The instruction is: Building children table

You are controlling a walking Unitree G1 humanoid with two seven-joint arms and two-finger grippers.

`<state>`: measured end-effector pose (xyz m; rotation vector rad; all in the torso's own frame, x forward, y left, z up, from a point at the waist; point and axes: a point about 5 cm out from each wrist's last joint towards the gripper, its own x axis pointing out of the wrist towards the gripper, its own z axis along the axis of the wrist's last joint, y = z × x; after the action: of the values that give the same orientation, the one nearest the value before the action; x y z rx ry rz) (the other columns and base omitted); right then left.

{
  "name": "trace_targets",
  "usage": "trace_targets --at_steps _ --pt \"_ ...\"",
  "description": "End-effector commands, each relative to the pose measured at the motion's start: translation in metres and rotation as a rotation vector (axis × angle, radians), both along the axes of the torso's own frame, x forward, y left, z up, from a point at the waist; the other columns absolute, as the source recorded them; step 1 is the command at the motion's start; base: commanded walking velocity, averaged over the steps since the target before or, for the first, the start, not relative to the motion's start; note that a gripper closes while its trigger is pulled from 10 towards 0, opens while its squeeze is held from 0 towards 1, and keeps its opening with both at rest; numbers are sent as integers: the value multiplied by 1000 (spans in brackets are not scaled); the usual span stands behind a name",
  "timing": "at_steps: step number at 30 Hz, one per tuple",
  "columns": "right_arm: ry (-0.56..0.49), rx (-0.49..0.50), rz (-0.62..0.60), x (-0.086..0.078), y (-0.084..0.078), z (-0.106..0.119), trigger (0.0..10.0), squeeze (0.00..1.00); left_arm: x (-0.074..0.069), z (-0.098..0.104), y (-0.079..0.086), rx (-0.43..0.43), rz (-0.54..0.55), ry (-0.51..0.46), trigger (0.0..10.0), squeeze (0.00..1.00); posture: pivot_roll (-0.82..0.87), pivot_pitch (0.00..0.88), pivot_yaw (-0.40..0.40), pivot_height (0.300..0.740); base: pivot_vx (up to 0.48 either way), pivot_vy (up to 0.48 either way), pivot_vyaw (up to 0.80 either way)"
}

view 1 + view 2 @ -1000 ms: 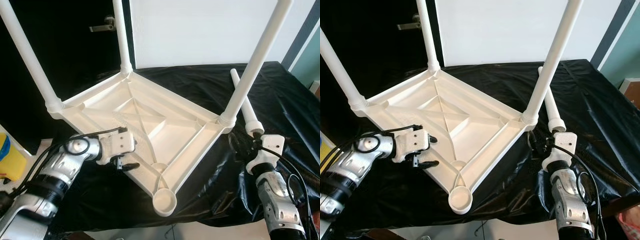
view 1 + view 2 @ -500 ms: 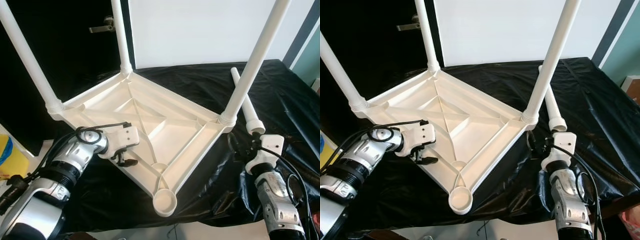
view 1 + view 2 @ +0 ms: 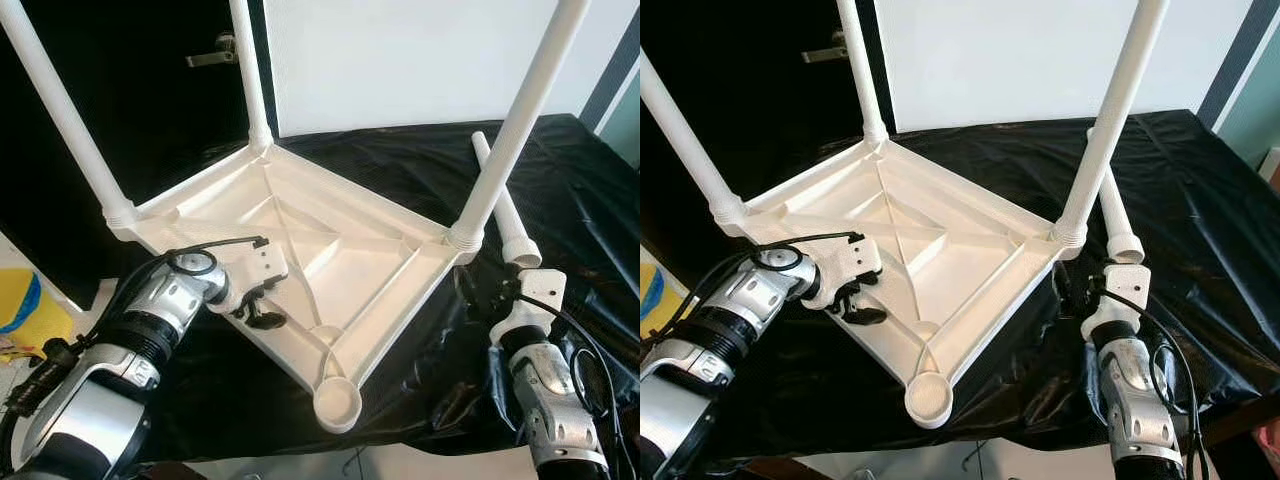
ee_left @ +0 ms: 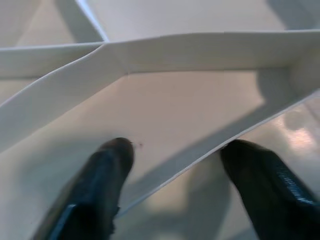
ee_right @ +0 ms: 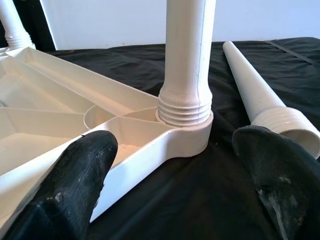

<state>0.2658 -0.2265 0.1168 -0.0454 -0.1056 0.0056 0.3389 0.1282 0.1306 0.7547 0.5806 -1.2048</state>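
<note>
The left fingers [image 4: 107, 190] are spread astride an inner rib of the tabletop [image 3: 330, 250], not yet closed on it. The right fingers [image 5: 80, 180] are held wide open and empty, with the loose leg [image 3: 503, 215] lying just beyond them on the black-draped bench [image 3: 1200, 220]. The leg is judged light, stiff and slippery, best gripped near its threaded end. One socket [image 3: 337, 402] is unfilled; the standing leg [image 3: 1105, 130] crowds the approach.

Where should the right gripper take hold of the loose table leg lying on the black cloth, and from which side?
Probably the loose leg near its threaded collar: it lies flat, collar end nearest the right gripper, whose jaws stand open. Come from above; the tabletop corner crowds its left side.
</note>
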Motion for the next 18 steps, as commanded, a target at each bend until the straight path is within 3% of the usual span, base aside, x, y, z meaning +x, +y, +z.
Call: trace_targets --at_steps 1,3,4,5,6,8,9,18 --pt "12 5 -6 -2 1 -3 10000 0 -6 4 -7 -24 -84 56 1137 0 -37 12 68 740 0 0 0" --pt "12 5 -6 -2 1 -3 10000 0 -6 4 -7 -24 -84 56 1137 0 -37 12 68 740 0 0 0" --pt "12 6 -8 -2 1 -3 10000 0 -8 4 -8 -26 -104 68 0 0 -37 12 68 740 0 0 0" --pt "12 6 -8 -2 1 -3 10000 0 -8 4 -8 -26 -104 68 0 0 -37 12 68 740 0 0 0" --pt "11 7 -12 -2 0 -3 10000 0 -11 4 -10 -31 -128 92 1686 0 -36 14 71 740 0 0 0" --pt "11 7 -12 -2 0 -3 10000 0 -11 4 -10 -31 -128 92 1686 0 -36 14 71 740 0 0 0" --pt "10 9 -15 -2 1 -3 10000 0 -13 4 -11 -33 -144 103 157 0 -36 14 73 740 0 0 0" --pt "7 15 -22 -2 2 -3 10000 0 -20 2 -16 -39 -186 145 0 0 -38 15 75 740 0 0 0"
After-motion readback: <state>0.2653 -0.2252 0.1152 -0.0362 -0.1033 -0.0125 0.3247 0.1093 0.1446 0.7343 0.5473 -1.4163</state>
